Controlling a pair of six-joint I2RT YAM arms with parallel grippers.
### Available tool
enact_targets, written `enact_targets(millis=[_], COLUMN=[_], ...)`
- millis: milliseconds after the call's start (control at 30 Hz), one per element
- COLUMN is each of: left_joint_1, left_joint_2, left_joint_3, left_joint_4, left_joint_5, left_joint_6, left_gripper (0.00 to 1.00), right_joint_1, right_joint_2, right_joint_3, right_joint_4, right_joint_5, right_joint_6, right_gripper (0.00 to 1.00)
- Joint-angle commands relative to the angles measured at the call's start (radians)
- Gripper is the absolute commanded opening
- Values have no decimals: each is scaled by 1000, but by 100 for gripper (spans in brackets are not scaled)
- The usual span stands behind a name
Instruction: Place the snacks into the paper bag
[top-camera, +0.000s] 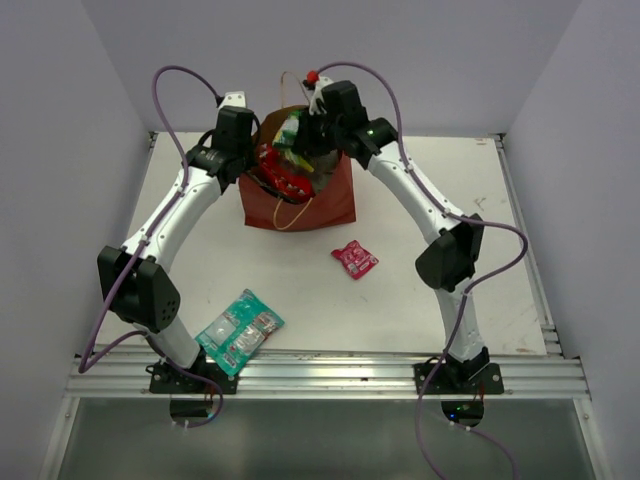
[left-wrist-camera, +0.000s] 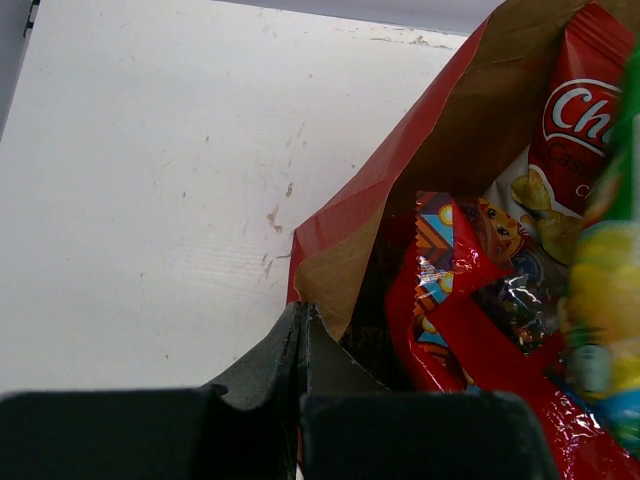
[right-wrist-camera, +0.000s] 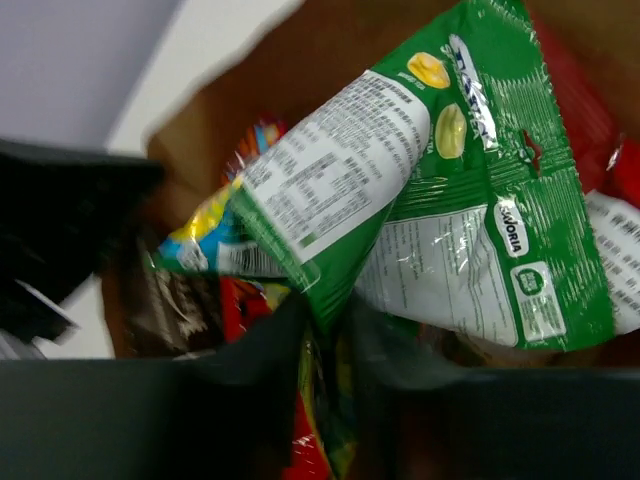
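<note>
The reddish-brown paper bag (top-camera: 330, 200) stands upright at the back of the table. My left gripper (top-camera: 250, 165) is shut on its left rim (left-wrist-camera: 340, 270), holding the mouth wide. Inside lie a red candy bag (left-wrist-camera: 470, 340), a red chip bag with a white logo (left-wrist-camera: 570, 130) and a dark brown bag (right-wrist-camera: 175, 310). My right gripper (top-camera: 305, 125) hangs over the mouth, pinching a corner of the green-white packet (right-wrist-camera: 440, 200), which dangles into the bag. A small pink packet (top-camera: 354, 259) and a teal packet (top-camera: 239, 331) lie on the table.
The pink packet lies mid-table in front of the bag. The teal packet sits by the left arm's base at the near edge. A tan cord handle (top-camera: 288, 215) hangs down the bag's front. Grey walls enclose the table.
</note>
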Motion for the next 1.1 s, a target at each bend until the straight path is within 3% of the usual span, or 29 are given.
enact_targets(millis=[0,33,100,233,300,500,633,800,1067], left_joint_1=[3,3,3,3,3,3,3,3,2], left_joint_2=[-12,-10,-9,-1,1,13,13,8,-12], left_joint_3=[12,12,12,15,18,30,26,17,-32], left_joint_4=[31,33,33,34,34,31,25,20,24], left_joint_5=[-5,-1,5,4,7,16,10,8,4], left_joint_6=[19,19,18,19,21,22,24,22,22], left_gripper=[0,0,0,0,0,0,0,0,0], right_joint_1=[7,12,13,100,169,334,481,490,558], right_joint_2=[-69,-81,-96,-181,-269,-437,-457,-427,-210], right_joint_3=[-11,-16,-10,15,-39,-518,-640,-726,-728], right_joint_4=[-9,-14,-20,-89,-121,-230,-273,-157,50], right_joint_5=[-44,-37,-10,131,176,53,46,-10,-65], right_joint_6=[-9,-17,-46,-231,-412,-439,-463,-471,-436], right_gripper=[36,58,88,90,92,89,88,88,89])
